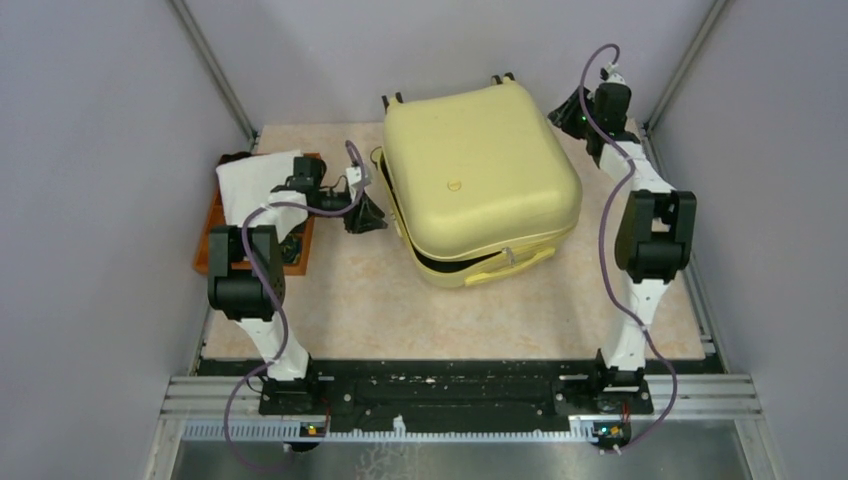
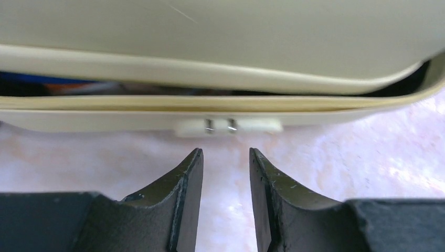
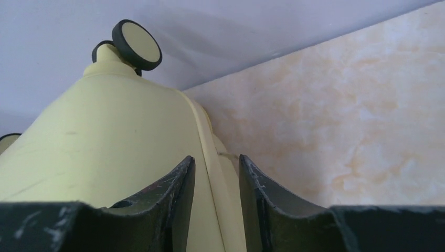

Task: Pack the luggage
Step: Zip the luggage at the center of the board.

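Note:
The luggage (image 1: 480, 170) is a pale yellow hard-shell suitcase lying flat mid-table, its lid lowered but ajar along the front and left. My left gripper (image 1: 368, 215) is low at its left side, open and empty (image 2: 225, 151). Just beyond its tips are the shell (image 2: 210, 31) and a pale bar with two small metal bits. Blue and orange contents (image 2: 42, 84) show in the slit. My right gripper (image 1: 563, 115) is at the back right corner, jaws apart (image 3: 216, 157). The suitcase's rim (image 3: 210, 152) runs through the gap; contact is unclear. A wheel (image 3: 137, 44) sticks up behind.
An orange-brown tray (image 1: 212, 235) with a white cloth (image 1: 255, 180) sits at the table's left edge, right behind the left arm. Grey walls close in on the left, right and back. A black rail (image 1: 450, 390) holds both arm bases at the near edge.

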Tool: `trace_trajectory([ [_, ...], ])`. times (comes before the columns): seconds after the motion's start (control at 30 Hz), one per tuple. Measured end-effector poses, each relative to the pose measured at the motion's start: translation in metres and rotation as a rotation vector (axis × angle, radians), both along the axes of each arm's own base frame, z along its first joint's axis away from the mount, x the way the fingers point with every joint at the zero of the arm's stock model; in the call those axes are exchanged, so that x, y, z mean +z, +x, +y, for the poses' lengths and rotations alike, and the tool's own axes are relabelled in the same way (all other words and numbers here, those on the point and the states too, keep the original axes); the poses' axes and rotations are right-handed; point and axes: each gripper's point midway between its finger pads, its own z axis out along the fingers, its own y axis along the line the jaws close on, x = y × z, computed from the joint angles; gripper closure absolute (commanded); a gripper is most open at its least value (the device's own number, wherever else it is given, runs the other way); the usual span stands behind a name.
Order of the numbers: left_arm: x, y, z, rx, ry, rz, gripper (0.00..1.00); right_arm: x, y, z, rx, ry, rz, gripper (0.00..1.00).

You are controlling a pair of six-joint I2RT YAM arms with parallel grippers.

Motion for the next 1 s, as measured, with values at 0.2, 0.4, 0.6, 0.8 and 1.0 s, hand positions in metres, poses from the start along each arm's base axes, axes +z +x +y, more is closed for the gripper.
trace_trajectory([
  [0.2, -0.036, -0.058, -0.026, -0.1, 0.06, 0.084, 0.59, -0.015, 0.049, 0.026, 0.056, -0.002, 0.001, 0.64],
  [0.4, -0.045, -0.096, -0.059, -0.196, 0.096, 0.135, 0.59, -0.03, 0.065, 0.044, 0.108, 0.01, -0.002, 0.65],
  [0.6, -0.035, -0.12, -0.06, -0.213, 0.1, 0.207, 0.45, -0.014, 0.066, 0.093, 0.268, 0.061, -0.08, 0.65],
  [0.8, -0.004, -0.145, -0.053, -0.257, 0.117, 0.166, 0.24, 0.031, 0.056, 0.151, 0.418, 0.037, -0.199, 0.43],
  [1.0, 0.049, -0.105, -0.002, -0.207, 0.228, 0.008, 0.01, 0.045, 0.01, 0.12, 0.312, -0.039, -0.158, 0.3],
])
